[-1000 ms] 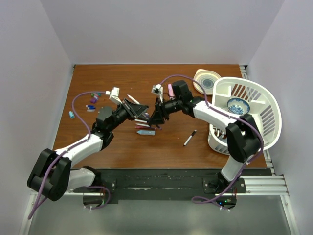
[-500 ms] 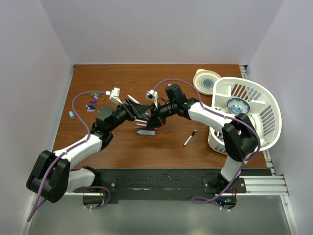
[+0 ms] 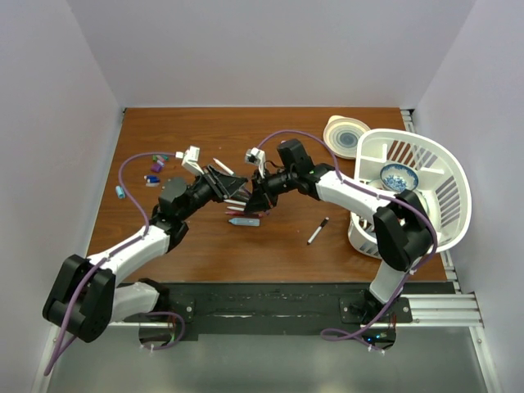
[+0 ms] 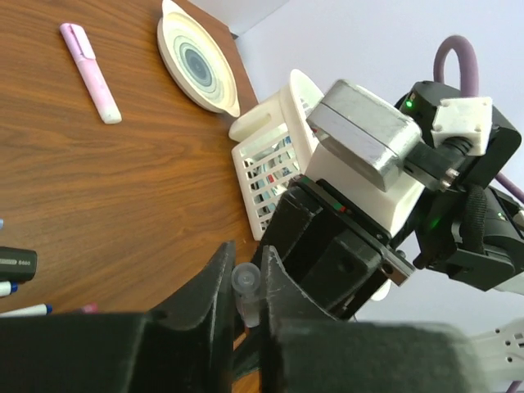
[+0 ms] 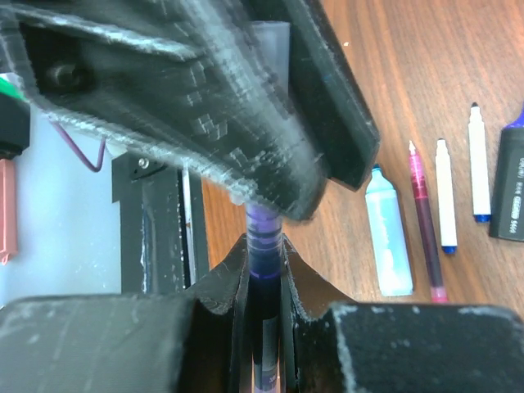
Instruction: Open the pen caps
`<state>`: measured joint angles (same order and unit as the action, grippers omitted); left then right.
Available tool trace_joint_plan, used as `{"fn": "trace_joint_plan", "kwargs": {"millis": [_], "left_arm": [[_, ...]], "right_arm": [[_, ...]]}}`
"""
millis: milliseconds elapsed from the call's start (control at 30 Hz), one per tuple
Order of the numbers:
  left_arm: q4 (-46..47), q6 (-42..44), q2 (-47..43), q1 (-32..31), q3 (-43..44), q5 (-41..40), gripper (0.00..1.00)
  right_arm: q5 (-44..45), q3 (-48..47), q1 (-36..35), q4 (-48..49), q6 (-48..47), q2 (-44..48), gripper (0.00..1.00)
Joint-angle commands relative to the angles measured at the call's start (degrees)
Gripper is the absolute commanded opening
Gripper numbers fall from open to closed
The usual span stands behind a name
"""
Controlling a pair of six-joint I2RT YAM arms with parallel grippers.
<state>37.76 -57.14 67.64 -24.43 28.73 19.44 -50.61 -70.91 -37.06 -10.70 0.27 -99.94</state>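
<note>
1. Pen caps [image 3: 153, 168] lie loose in a small cluster of purple, blue and green near the left edge of the worktop [image 3: 205, 131]. One teal cap [image 3: 120, 192] sits apart from them, closer to the arm bases.
2. Both arms reach in over the middle of the worktop and meet tip to tip, holding one pen between them.
3. The right hand [image 5: 264, 254] is clenched on the purple pen [image 5: 264, 233], with a ridged purple section poking out past its fingers.
4. The left hand [image 4: 246, 274] is clenched on the other end, pinching a small clear stub [image 4: 246, 288]. I cannot tell whether that stub is a cap or part of the barrel.
5. Beneath the two hands, a light blue marker [image 5: 389, 237], a magenta pen [image 5: 426, 221], two white pens [image 5: 444, 196] with blue tips and a black marker [image 5: 508, 192] lie side by side on the wood.
6. A white pen with a black cap [image 3: 318, 231] lies alone, between that group and the white dish rack [image 3: 434, 155], which holds a blue-patterned bowl [image 3: 399, 176].
7. A round cream plate [image 3: 345, 135] rests just beside the rack at the far side, and a pink highlighter [image 4: 90, 72] lies near it.
</note>
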Motion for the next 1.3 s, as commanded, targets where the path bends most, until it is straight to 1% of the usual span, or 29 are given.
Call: {"fn": "trace_joint_plan", "kwargs": {"millis": [0,100,133,200,233,300,333,433,500,533,633,700,767,833,1067,1100,1200,1267], "left_arm": [[1.63,0.72,-0.40,-0.01,1.59,0.69,0.00],[-3.55,1.60,-1.80,2.97,3.78,-2.30,0.00],[-4.44,1.16,-2.24,7.16,4.14,-2.56,0.00],[-6.55,-0.94,-4.00,12.71,4.05,-3.18,0.00],[-7.43,-2.43,-4.61,17.96,4.14,-3.88,0.00],[-10.33,-3.84,-5.85,22.56,4.32,-5.03,0.00],[-10.60,-4.72,-5.94,26.49,4.49,-4.68,0.00],[-12.00,-5.26,-5.32,31.70,4.67,-2.05,0.00],[-13.14,-4.47,-5.06,33.12,4.06,-1.16,0.00],[-14.28,-3.94,-5.23,34.26,2.92,-1.77,0.00],[-22.00,-4.37,-4.45,36.63,-0.50,-5.63,0.00],[-23.43,-5.43,-2.43,38.22,-2.35,-7.31,0.00],[-20.46,-6.75,0.29,40.41,-5.08,-6.61,0.00],[-18.34,-7.80,2.40,41.64,-5.96,-6.70,0.07],[-15.79,-8.77,14.34,44.20,-2.46,-9.77,0.09],[-15.35,-8.77,15.67,44.55,-1.76,-9.69,0.16],[-15.52,-8.34,20.07,45.16,2.28,-10.65,0.32],[-15.87,-8.33,22.88,45.69,3.61,-10.57,0.37]], "right_arm": [[1.22,-0.54,0.32,2.17,1.13,1.59,0.00],[1.22,-0.19,0.23,2.26,1.05,1.15,0.00],[1.04,-0.10,0.23,2.52,1.22,0.89,0.00],[0.95,0.25,-0.12,2.87,1.40,0.45,0.00],[0.95,0.16,-0.47,2.79,1.48,0.27,0.00],[1.13,-0.19,-1.17,2.00,0.96,-0.52,0.00],[1.30,-0.36,-1.43,1.65,0.61,-0.69,0.00],[1.74,-0.80,-2.31,0.95,0.08,-1.75,0.00],[1.83,-1.24,-2.58,0.16,0.17,-2.36,0.00],[2.09,-1.42,-2.58,-0.28,-1.75,-2.36,0.00],[2.36,-2.30,-2.58,-2.92,-5.28,-1.93,0.00],[2.01,-2.39,-2.58,-3.19,-6.25,-1.75,0.00],[1.92,-2.47,-2.58,-3.27,-5.99,-1.84,0.00],[2.09,-2.56,-2.49,-3.54,-6.07,-2.01,0.00],[1.83,-3.09,-2.49,-4.15,-6.25,-2.45,0.00],[1.83,-3.26,-2.49,-4.33,-6.25,-2.45,0.00],[1.92,-3.53,-2.49,-4.42,-6.25,-2.36,0.00],[2.01,-3.53,-2.58,-4.68,-6.42,-2.10,0.00]]}}
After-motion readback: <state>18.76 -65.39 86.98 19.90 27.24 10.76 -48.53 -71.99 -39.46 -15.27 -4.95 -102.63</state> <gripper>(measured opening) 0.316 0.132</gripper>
